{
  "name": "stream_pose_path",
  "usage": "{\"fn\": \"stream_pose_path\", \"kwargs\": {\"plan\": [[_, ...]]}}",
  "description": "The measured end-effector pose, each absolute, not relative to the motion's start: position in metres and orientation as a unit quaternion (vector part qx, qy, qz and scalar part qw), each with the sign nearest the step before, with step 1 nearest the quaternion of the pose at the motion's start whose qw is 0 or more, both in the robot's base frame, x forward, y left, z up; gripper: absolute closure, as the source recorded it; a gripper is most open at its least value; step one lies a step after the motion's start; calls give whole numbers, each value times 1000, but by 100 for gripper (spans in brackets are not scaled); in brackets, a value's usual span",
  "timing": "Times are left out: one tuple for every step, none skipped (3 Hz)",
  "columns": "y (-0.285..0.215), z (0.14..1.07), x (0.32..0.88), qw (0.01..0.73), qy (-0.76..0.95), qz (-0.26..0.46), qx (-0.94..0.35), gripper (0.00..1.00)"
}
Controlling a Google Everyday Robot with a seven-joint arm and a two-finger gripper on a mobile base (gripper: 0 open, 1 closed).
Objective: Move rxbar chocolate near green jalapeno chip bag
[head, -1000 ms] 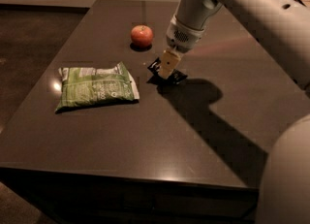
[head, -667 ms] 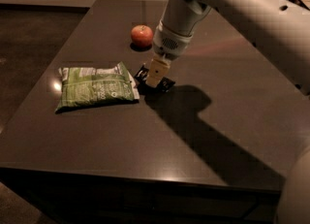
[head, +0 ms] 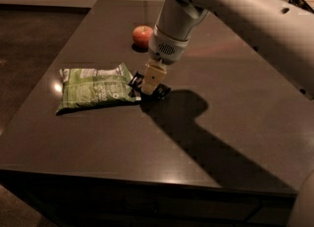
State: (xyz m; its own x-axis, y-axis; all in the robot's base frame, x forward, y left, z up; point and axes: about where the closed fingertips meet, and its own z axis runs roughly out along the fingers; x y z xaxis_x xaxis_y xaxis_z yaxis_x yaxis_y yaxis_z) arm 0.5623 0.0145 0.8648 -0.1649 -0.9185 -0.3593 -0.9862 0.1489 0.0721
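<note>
Black glossy film wraps the rxbar chocolate (head: 164, 91), which lies at frame centre on the tabletop (head: 221, 123), just beside the right edge of the green jalapeno chip bag (head: 95, 87). The tool (head: 150, 86) is opening just above it. The bar is probably light, flat and slippery, so it is best pinched across its short width.

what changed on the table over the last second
The gripper moved left and a little toward the camera, and the rxbar chocolate travelled with it. The bar now lies under the gripper, right at the right edge of the green jalapeno chip bag. The bag, the apple behind it and the table stayed as they were.
</note>
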Motion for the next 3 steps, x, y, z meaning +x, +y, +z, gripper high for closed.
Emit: {"fn": "stream_pose_path", "kwargs": {"plan": [[16,864,563,116,748,147,-636,5],[17,863,563,117,748,147,-636,0],[17,863,563,117,748,147,-636,0]]}}
